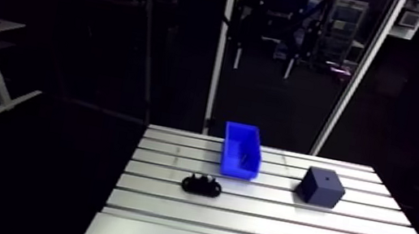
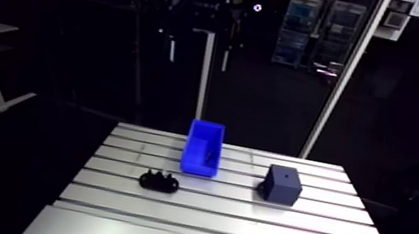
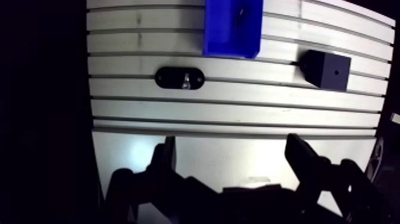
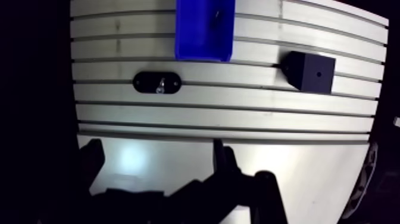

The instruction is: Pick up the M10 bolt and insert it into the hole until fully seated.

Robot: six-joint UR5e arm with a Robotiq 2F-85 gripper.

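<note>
Currently a bolt (image 3: 186, 80) is seated in the black oval holder (image 3: 166, 77), a small dark item (image 3: 239, 15) is seen in the blue bin (image 3: 229, 49), and the gripper (image 3: 231, 143) is held spread, empty.

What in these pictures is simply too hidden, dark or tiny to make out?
Blue bin, wrist view: far end cut off by the frame edge; the dark speck inside is too small to name.
Black holder: small shiny piece on it, too tiny to confirm as the bolt.
Dark block, both views: hole depth lost in shadow.
End effector: mostly lost in the dark at the top of the arm view.
</note>
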